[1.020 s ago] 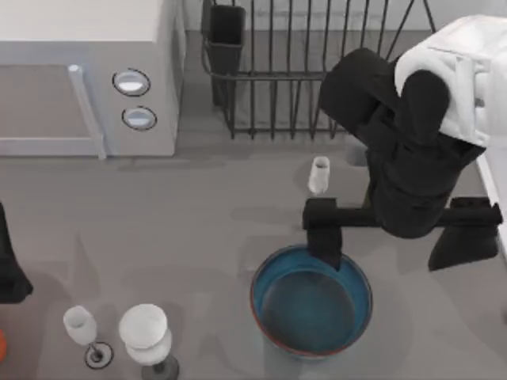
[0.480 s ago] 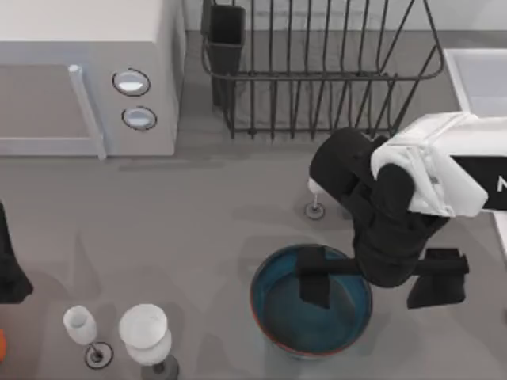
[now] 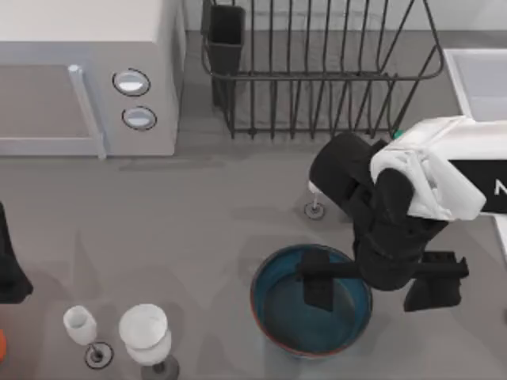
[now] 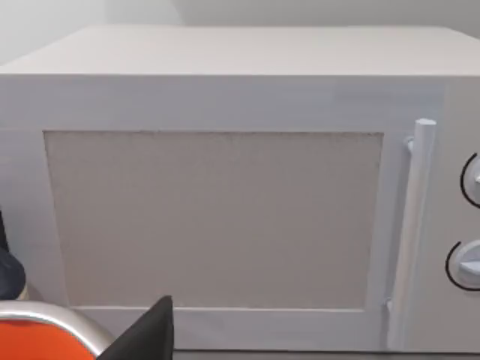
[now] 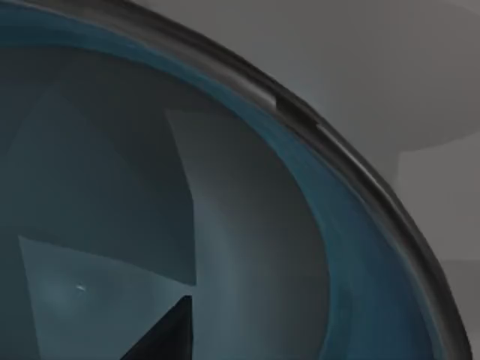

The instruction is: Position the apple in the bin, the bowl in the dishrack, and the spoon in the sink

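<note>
The left tool (image 3: 9,273) sits parked at the tabletop's (image 3: 206,206) left edge; I cannot tell its finger state. The bowl (image 3: 277,321) rests near the front, well apart from the dishrack (image 3: 317,71). The right tool (image 3: 372,285) straddles the bowl's right rim, fingers spread wide.

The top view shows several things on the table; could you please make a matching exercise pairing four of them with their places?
Things:
1. bowl
2. dishrack
3. microwave
4. wine glasses

Places:
A. top left corner
B. bottom left of the table
C. under the right gripper
D. at the back, beside the microwave

Pairs: 1-C, 2-D, 3-A, 4-B
</note>
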